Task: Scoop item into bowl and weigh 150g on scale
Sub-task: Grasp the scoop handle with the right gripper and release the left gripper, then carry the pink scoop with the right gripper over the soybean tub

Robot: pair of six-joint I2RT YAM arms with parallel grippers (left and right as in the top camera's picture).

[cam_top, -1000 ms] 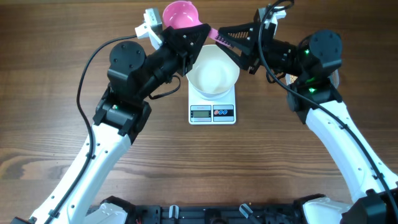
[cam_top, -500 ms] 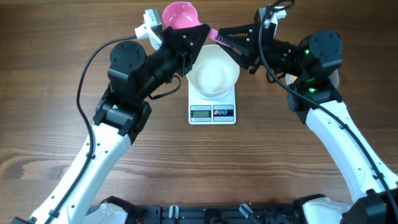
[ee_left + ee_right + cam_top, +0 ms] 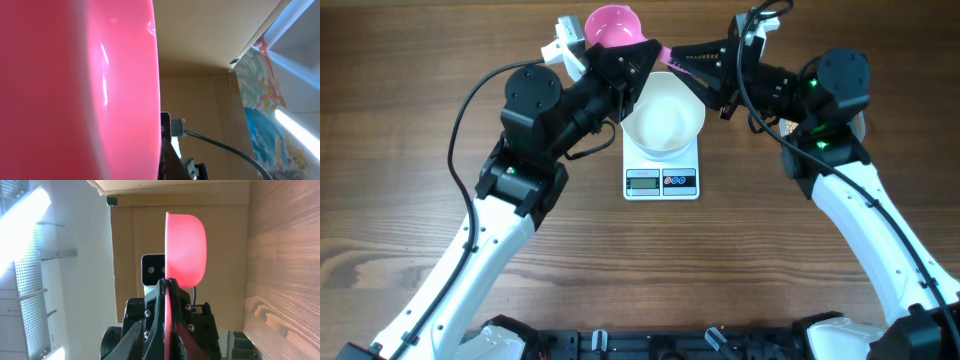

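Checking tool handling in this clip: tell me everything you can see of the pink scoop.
The scoop is glossy pink plastic: a round cup with a thin flat handle. In the overhead view it looks empty, held in the air with the cup opening upward, just beyond the far rim of the bowl. The handle slants toward the right fingers, which are still closing around it. The left fingers are shut on the handle, holding it.

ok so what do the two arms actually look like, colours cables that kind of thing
Both the left arm and right arm have white lower links, with bulky black joints further up. The left tool and right tool are black and angular. A thin black cable loops along each arm, and small green lights glow on the right arm's joints.
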